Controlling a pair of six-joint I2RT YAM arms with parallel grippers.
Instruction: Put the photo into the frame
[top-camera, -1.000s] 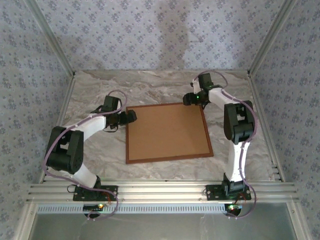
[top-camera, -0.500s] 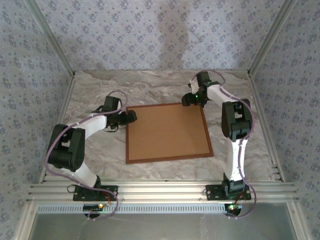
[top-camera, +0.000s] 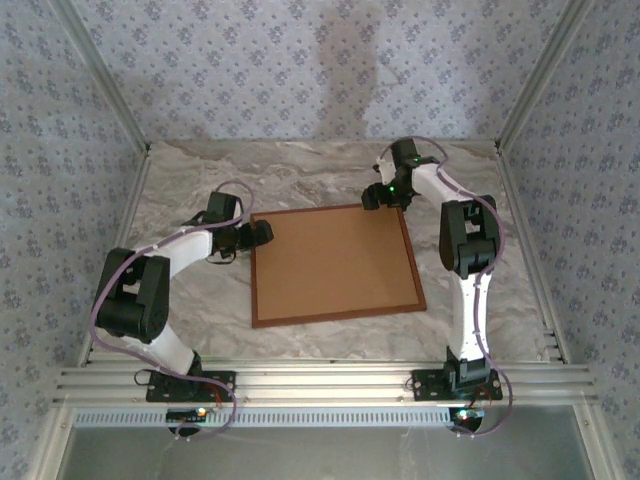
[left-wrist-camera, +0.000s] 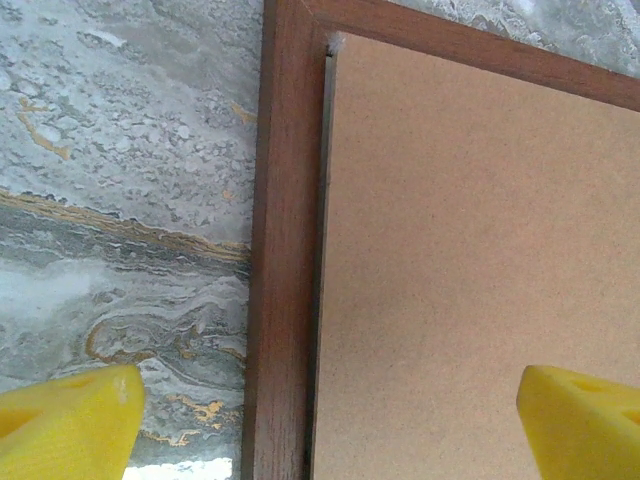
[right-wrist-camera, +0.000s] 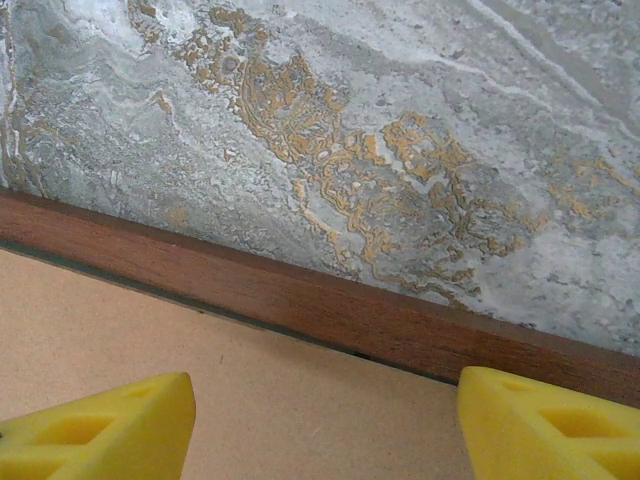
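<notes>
The frame (top-camera: 338, 317) lies flat mid-table, a thin reddish-brown wooden rectangle with a plain brown backing board (top-camera: 335, 262) inside it. The photo is hidden. My left gripper (top-camera: 262, 234) hovers open over the frame's far left corner. In the left wrist view its yellow fingertips (left-wrist-camera: 65, 425) straddle the left rail (left-wrist-camera: 275, 250) and the board (left-wrist-camera: 480, 250), and the left gripper (left-wrist-camera: 325, 430) holds nothing. My right gripper (top-camera: 373, 198) is open above the far rail near the right corner. Its wrist view shows the right gripper (right-wrist-camera: 325, 430) over the board (right-wrist-camera: 200, 370), just short of the rail (right-wrist-camera: 300, 295).
The marble-patterned table (top-camera: 200, 185) is walled by patterned panels at the back and on both sides. An aluminium rail (top-camera: 320, 380) with the arm bases runs along the near edge. Bare table lies behind and to both sides of the frame.
My right arm has drawn slightly toward the back wall, its gripper shifting a little along the far rail. The left arm and the frame have not moved.
</notes>
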